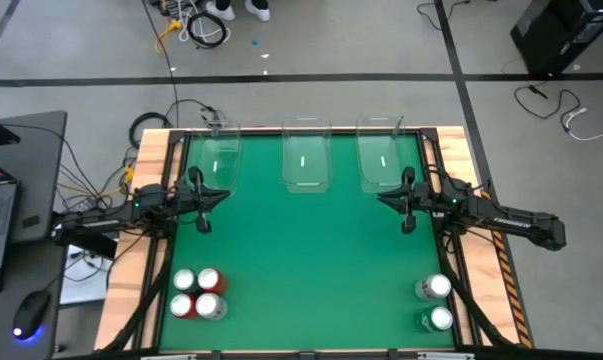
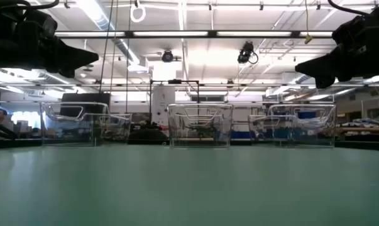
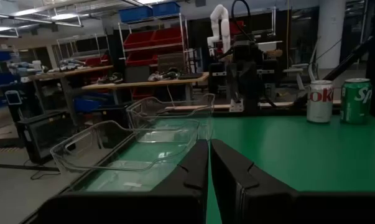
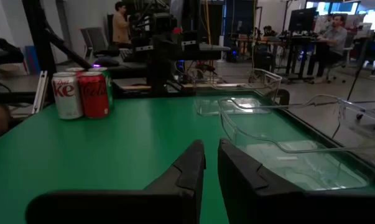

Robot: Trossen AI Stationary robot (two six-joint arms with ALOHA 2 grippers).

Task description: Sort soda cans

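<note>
Cans wait in two small groups on the green counter [image 1: 301,260]. Four soda cans [image 1: 198,294] stand close together by the near left corner, and two soda cans [image 1: 435,302] stand by the near right corner. Three clear bins [image 1: 306,157] sit in a row along the far edge, one at the left, one in the middle, one at the right, likely one for each colour. All the bins look empty, so sorting has not started. The left gripper [image 1: 200,201] hangs over the left side and the right gripper [image 1: 405,201] hangs over the right side, both up off the counter between the bins and the cans. Both have their jaws nearly closed and hold nothing. Each arm seems to wait near its own cans, ready to reach for one.
</note>
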